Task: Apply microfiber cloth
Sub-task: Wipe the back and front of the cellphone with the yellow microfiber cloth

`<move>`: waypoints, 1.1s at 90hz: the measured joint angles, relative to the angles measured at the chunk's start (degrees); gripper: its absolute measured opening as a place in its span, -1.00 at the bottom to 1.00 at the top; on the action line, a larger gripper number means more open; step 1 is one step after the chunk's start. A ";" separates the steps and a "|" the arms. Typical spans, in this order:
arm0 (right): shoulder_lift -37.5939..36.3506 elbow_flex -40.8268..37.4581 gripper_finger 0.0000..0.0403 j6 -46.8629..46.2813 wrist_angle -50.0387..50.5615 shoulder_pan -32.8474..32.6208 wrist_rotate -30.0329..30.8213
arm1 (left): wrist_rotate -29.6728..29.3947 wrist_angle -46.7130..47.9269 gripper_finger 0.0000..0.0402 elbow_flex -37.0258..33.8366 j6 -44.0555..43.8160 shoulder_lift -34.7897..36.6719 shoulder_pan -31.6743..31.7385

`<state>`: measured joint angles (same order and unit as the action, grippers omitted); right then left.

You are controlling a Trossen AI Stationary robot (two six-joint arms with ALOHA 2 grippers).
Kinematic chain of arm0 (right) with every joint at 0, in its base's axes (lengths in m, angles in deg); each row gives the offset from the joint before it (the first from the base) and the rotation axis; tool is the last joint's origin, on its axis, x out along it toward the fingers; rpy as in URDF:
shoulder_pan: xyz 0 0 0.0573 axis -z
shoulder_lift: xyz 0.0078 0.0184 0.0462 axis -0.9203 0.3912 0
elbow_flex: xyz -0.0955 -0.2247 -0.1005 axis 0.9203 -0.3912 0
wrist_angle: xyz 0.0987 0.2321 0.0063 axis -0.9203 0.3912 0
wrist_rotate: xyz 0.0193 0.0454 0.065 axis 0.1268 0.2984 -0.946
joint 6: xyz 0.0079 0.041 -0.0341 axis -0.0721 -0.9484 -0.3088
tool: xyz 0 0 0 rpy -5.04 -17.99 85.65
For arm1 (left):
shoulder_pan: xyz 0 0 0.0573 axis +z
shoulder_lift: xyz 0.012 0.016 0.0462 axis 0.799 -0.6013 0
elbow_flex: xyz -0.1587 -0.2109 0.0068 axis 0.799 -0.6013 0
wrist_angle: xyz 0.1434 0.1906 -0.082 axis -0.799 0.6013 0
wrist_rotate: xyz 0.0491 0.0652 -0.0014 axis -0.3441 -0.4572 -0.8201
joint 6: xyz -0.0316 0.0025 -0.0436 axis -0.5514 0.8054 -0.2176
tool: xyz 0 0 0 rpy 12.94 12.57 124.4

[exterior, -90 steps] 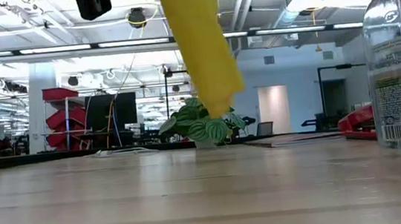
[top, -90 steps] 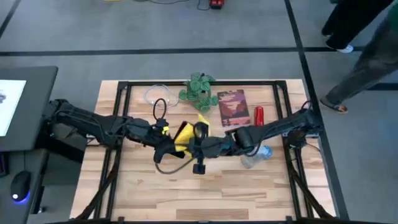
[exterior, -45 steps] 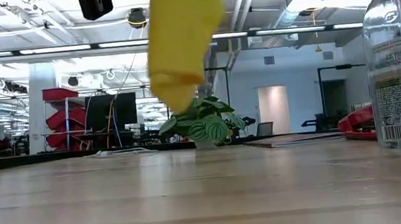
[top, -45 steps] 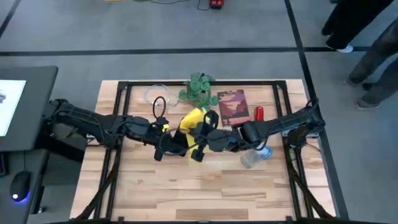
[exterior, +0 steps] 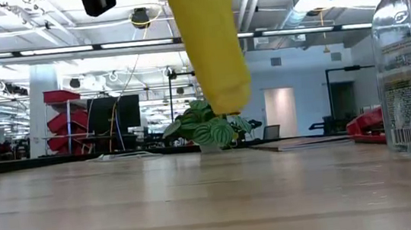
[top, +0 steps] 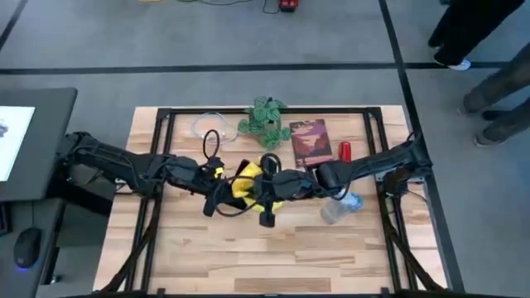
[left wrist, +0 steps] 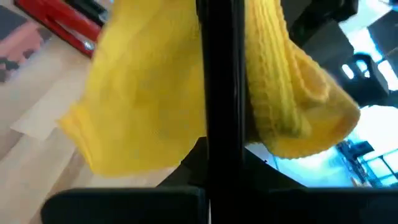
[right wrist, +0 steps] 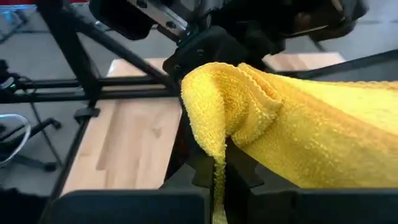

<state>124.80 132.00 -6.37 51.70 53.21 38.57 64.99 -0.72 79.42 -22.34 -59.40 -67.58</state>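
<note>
Microfiber cloth (top: 245, 184) hung above the surface (top: 331, 248), pinched at once in the closed left gripper (top: 225, 189) and closed right gripper (top: 263, 189), grippers nearly touching, plant (top: 264, 117) beyond them

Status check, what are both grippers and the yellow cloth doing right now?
Left gripper and right gripper both shut on microfiber cloth. Cloth hanging clear above table. Nothing beneath it.

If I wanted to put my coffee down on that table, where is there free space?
The near half of the wooden table, below both arms, lies bare. The far edge is crowded: plant, booklet, red item. Both pincers meet mid-table at the yellow cloth.
</note>
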 joint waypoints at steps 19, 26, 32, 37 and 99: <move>-0.29 2.09 -1.00 -1.56 -4.79 0.18 16.48 | 0.10 0.02 -0.97 0.00 -0.88 0.00 0.09; -0.10 2.12 -1.00 -2.55 -6.25 0.46 16.04 | 0.79 0.08 -0.97 0.00 -0.90 0.00 0.07; 0.01 2.09 -1.00 -2.60 -5.75 0.82 12.23 | 1.24 0.81 -0.97 0.00 -0.88 -0.03 -0.05; 0.71 2.14 -1.00 -2.48 -5.41 1.13 9.12 | 1.49 0.92 -0.97 0.00 -0.76 -0.07 -0.09; 1.11 2.18 -1.00 3.11 -4.66 1.77 14.68 | -0.20 1.85 -0.97 0.00 -1.27 -0.07 0.11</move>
<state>125.91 134.18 -3.27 47.04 54.98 53.24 64.79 1.13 79.42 -23.61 -59.47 -67.47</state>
